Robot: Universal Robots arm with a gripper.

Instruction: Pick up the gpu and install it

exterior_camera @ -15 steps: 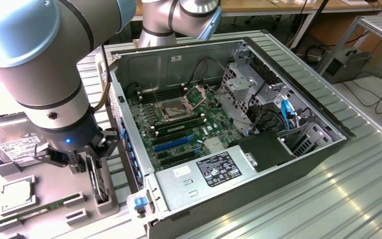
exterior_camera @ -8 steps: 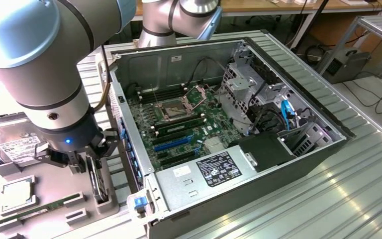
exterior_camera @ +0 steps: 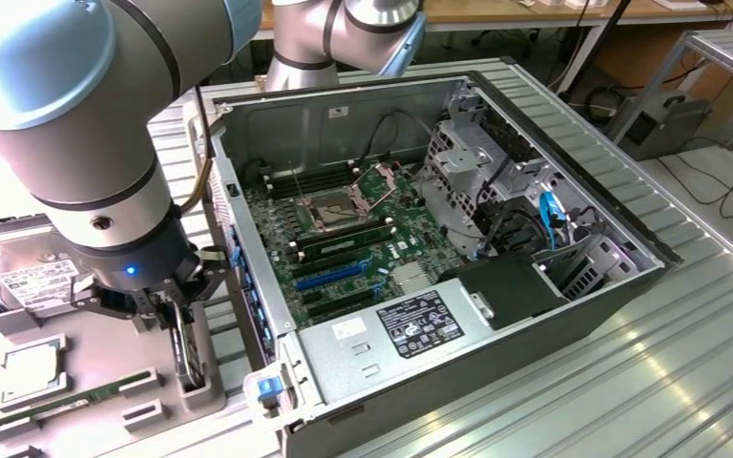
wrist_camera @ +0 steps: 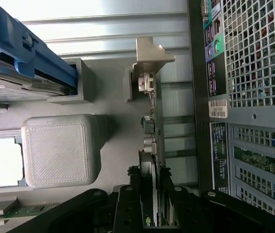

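arm [exterior_camera: 73,143]: reaching steeply down the left of the exterior frame, wrist hanging vertical over the grey tray [exterior_camera: 99,382].
gripper [exterior_camera: 171,315]: straddling the card's upper edge; clamping it.
gpu [wrist_camera: 152,121]: standing on edge in the tray, lower left of the exterior frame, metal bracket [wrist_camera: 152,51] at the end far from the gripper, sitting just beside the open computer case [exterior_camera: 341,105].

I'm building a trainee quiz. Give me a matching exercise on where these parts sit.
1. thin black expansion card with silvery bracket
2. silver boxy hard drive with white label
3. long narrow green memory stick
4. green motherboard

A. inside the open computer case
B. flat in a groove of the grey tray
C. on edge under the gripper
D. label facing sideways, beside the arm

Pairs: 1-C, 2-D, 3-B, 4-A
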